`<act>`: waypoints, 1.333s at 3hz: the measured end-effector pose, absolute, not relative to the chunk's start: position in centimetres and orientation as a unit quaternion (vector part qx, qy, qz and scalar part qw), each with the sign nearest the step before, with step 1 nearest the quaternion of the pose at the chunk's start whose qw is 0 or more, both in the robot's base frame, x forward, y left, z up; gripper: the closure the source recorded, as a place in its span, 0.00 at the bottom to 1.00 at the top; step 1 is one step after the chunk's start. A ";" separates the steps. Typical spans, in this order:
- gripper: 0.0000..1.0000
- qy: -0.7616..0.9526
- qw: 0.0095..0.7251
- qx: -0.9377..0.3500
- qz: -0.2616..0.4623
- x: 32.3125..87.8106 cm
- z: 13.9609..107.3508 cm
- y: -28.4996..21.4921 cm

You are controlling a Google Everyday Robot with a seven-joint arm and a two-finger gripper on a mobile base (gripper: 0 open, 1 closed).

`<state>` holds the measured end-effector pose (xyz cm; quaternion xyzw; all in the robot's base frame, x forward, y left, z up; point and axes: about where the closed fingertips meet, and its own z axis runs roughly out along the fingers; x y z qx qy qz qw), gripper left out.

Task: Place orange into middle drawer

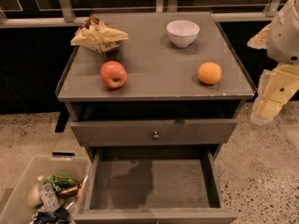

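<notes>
**Orange waits on the cabinet top, drawer stands open below**

The grey cabinet (154, 85) fills the middle of the view, and everything here is placed from it. Its middle drawer (154, 183) is pulled well out from the cabinet's front, its flat grey floor bare. Above that, a drawer with a round knob (196, 132) sits almost flush with the cabinet's face. A clear bin (28, 163) of rubbish stands on the floor at the cabinet's lower left corner.

The gripper (270, 107) hangs off the cabinet's right side, well above the level of its top and apart from everything on it; whether it is clenched or released I cannot tell.

On the cabinet top lie a crumpled snack bag (99, 35) at the back left, a white bowl (182, 33) at the back right, and an apple (113, 74) at the front left.

The orange (209, 73) rests at the front right of the cabinet top, near the edge. It should be light and firm, with a skin that gives a little (though it may roll if nudged), so a grasp across its widest middle seems best. It looks small, round, smooth and evenly orange.
</notes>
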<state>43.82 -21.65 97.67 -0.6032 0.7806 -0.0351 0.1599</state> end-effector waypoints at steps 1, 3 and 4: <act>0.00 0.778 0.167 -0.605 -0.030 45.1 97.5 -21.8; 0.00 0.780 0.179 -0.599 0.015 46.4 96.3 -22.8; 0.00 0.763 0.215 -0.602 0.096 50.3 94.8 -23.5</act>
